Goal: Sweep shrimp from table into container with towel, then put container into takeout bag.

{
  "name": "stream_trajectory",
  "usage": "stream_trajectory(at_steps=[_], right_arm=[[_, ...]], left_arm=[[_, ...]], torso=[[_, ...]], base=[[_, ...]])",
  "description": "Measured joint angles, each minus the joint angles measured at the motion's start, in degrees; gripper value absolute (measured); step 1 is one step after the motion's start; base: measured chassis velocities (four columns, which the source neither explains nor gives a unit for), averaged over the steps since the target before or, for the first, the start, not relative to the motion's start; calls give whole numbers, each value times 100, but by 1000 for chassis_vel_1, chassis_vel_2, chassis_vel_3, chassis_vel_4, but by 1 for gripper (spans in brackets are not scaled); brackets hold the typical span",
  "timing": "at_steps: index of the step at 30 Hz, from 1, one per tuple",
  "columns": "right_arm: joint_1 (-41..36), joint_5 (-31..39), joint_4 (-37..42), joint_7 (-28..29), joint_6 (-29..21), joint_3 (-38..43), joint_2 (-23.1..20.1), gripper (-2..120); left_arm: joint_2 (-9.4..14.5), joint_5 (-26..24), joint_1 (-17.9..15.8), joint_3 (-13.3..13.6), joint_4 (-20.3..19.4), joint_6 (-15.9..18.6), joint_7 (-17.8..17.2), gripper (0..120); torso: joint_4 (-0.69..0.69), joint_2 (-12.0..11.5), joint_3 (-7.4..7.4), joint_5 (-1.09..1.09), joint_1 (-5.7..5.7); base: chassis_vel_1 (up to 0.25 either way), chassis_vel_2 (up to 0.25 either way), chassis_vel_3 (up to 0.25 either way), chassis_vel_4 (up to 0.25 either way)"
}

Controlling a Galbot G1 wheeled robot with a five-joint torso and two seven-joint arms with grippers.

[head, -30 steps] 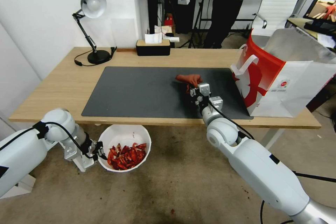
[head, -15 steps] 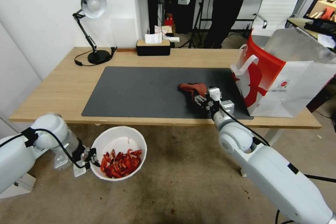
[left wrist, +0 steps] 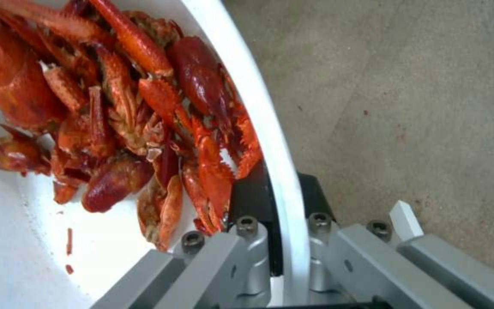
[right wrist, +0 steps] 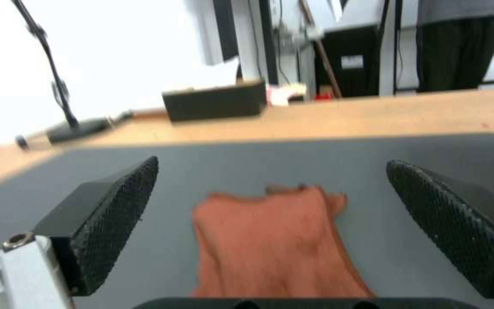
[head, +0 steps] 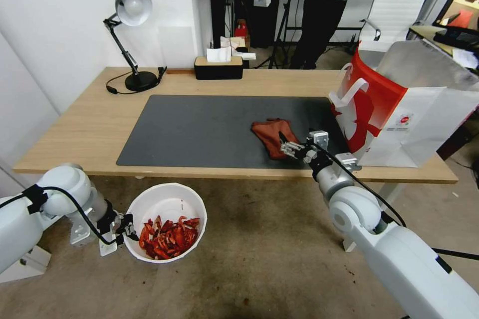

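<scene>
**With the bowl loaded, the bag lies far across from the arm that holds it**

Since the shrimp [head: 168, 239] already sit in the bowl [head: 164, 201], the relation that matters, as I judge it, is bowl to bag. The left end effector [head: 121, 230] holds the bowl below the near edge of the worktop [head: 90, 124], over the floor, at the robot's left. In the left wrist view its fingers [left wrist: 251, 201] pinch the white rim, one inside against the shells and one outside.

At the worktop's far right end stands the takeout bag [head: 394, 109], mouth open upward, well apart from the bowl and higher than it. The carry therefore runs up and across to the right.

Just beside the bag is the right end effector [head: 288, 147], spread wide and empty over the grey mat [head: 199, 129], with the towel [head: 272, 134] lying flat just ahead of its fingertips.
</scene>
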Motion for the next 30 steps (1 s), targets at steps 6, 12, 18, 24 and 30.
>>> stream_trajectory(at_steps=[6,12,18,24,30], right_arm=[[-679,-27,325,-162,530,363,170,100],[-1514,-520,716,-229,866,799,349,100],[-2787,-1518,1007,-73,1299,1252,649,100],[-3433,-1745,999,-109,1558,1359,785,100],[-3727,-1914,738,-127,1729,1358,968,100]], left_arm=[[-135,69,5,44,30,-23,-1,0],[-190,112,62,54,41,-54,-1,0],[-216,118,113,22,18,-69,-5,0],[-199,89,90,8,9,-63,-18,0],[-115,59,78,-20,-23,-61,-51,0]], torso=[[-1,0,0,-1,1],[-2,0,0,0,1],[-1,0,0,-1,0],[-2,0,0,-1,0],[0,-1,0,-1,0]], base=[[0,0,0,0],[0,0,0,0],[0,0,0,0],[0,0,0,0],[0,0,0,0]])
